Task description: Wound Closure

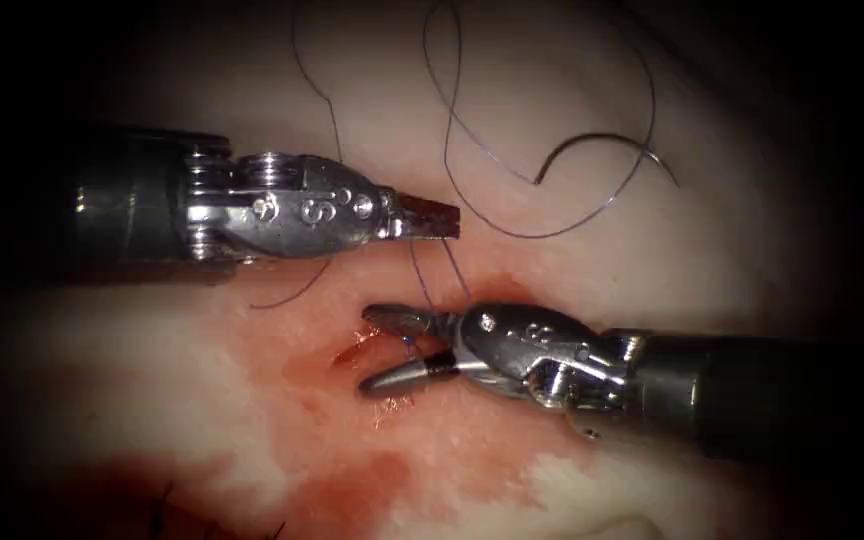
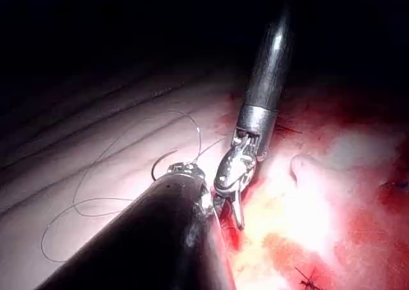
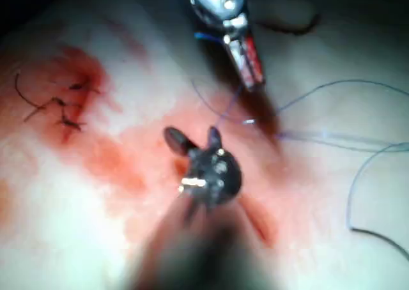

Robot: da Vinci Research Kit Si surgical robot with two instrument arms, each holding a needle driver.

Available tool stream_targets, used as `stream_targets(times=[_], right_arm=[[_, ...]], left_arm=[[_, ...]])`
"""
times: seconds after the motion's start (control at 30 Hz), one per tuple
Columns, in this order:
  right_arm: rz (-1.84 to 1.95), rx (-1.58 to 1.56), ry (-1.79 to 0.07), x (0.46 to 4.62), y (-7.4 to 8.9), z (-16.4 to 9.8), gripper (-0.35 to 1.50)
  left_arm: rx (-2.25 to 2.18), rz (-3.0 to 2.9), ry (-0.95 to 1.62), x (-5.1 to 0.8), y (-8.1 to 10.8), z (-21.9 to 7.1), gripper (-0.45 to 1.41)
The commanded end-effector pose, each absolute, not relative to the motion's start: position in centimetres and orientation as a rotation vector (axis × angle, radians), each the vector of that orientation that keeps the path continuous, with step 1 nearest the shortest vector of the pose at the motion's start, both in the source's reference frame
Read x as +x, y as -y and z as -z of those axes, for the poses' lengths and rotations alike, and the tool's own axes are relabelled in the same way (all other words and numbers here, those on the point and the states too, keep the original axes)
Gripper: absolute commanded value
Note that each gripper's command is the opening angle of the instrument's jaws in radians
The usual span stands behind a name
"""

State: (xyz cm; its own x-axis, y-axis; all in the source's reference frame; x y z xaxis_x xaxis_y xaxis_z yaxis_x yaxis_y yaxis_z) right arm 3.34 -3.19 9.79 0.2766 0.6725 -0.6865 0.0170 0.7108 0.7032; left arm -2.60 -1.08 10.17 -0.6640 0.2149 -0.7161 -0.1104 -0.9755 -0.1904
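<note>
Tissue (image 1: 772, 250) pale pinkish-cream — red fluid (image 1: 352, 480) smeared around the cut. Thread (image 1: 552, 225) dark blue-violet, needle (image 1: 592, 145) dark grey, both tools silver metal — shafts dark grey.

Needle (image 1: 602, 150) lies free on tissue (image 1: 752, 260), far right; left tool (image 1: 430, 218) behind right tool (image 1: 392, 350) over cut (image 1: 352, 352).

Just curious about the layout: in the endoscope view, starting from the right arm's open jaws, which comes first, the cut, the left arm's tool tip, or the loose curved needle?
1. The cut: between the open jaws of the right arm's tool.
2. The left arm's tool tip: just above, shut on the thread.
3. The needle: farthest, lying free on the tissue, up and to the right of the cut.
</note>
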Motion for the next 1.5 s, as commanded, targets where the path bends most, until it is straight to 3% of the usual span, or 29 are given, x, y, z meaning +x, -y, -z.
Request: stream_targets(times=[0.03,0.53,0.93,1.0,1.03,1.07,1.1,1.13,1.5], right_arm=[[-0.485,0.678,-1.229,3.42,3.2,-9.82,1.33],[-0.475,0.673,-1.227,3.49,3.27,-9.91,1.33],[-0.465,0.685,-1.223,3.52,3.32,-10.03,1.19],[-0.459,0.691,-1.223,3.51,3.31,-10.04,1.06],[-0.455,0.695,-1.223,3.5,3.31,-10.05,0.88],[-0.447,0.703,-1.221,3.49,3.3,-10.05,0.46],[-0.431,0.721,-1.234,3.45,3.3,-10.05,-0.23],[-0.42,0.734,-1.244,3.43,3.27,-10.05,-0.35],[-0.452,0.691,-1.253,3.41,3.21,-10.02,-0.35]], left_arm=[[-1.192,-2.707,0.193,-2.66,1.06,-10.22,-0.45],[-1.198,-2.7,0.192,-2.64,1.04,-10.19,-0.45],[-1.198,-2.698,0.196,-2.62,1.03,-10.15,-0.45],[-1.198,-2.698,0.196,-2.62,1.03,-10.15,-0.45],[-1.198,-2.698,0.196,-2.62,1.03,-10.15,-0.45],[-1.198,-2.698,0.196,-2.62,1.03,-10.15,-0.45],[-1.198,-2.698,0.196,-2.62,1.03,-10.15,-0.45],[-1.197,-2.698,0.196,-2.62,1.03,-10.15,-0.45],[-1.197,-2.699,0.195,-2.61,1.03,-10.16,-0.45]])
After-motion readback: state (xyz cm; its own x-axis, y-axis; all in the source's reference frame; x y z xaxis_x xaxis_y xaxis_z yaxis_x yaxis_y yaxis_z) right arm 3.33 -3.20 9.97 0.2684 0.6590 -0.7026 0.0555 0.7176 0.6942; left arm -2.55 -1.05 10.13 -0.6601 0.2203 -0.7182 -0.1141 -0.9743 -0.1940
